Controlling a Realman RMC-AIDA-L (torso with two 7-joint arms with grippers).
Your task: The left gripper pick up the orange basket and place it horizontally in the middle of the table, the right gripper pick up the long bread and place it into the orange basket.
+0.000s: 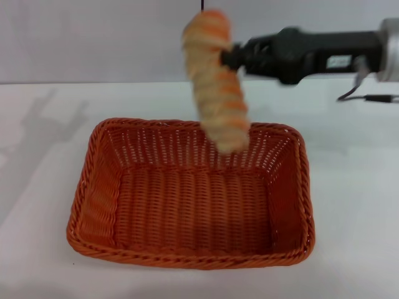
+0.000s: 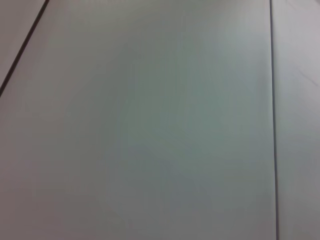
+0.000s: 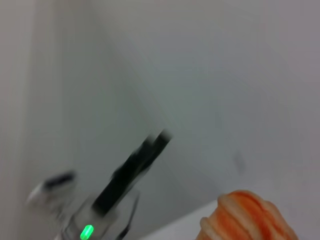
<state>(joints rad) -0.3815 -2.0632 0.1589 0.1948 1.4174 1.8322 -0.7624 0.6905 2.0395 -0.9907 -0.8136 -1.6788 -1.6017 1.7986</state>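
Note:
The orange basket [image 1: 100, 205] lies lengthwise across the middle of the white table [image 1: 358, 193], and nothing is inside it. Above its far side hangs the long bread [image 1: 215, 87], nearly upright and slightly tilted, its lower end over the basket's back wall. My right gripper [image 1: 227, 57] reaches in from the right and is shut on the bread's upper part. An end of the bread [image 3: 247, 219] shows in the right wrist view. That view also shows my left gripper [image 3: 132, 172] far off, a black claw above a green light, away from the basket.
A pale wall [image 1: 93, 37] rises behind the table. A dark cable [image 1: 368, 98] hangs from my right arm at the back right. The left wrist view shows only a plain pale surface [image 2: 150, 125] crossed by thin dark lines.

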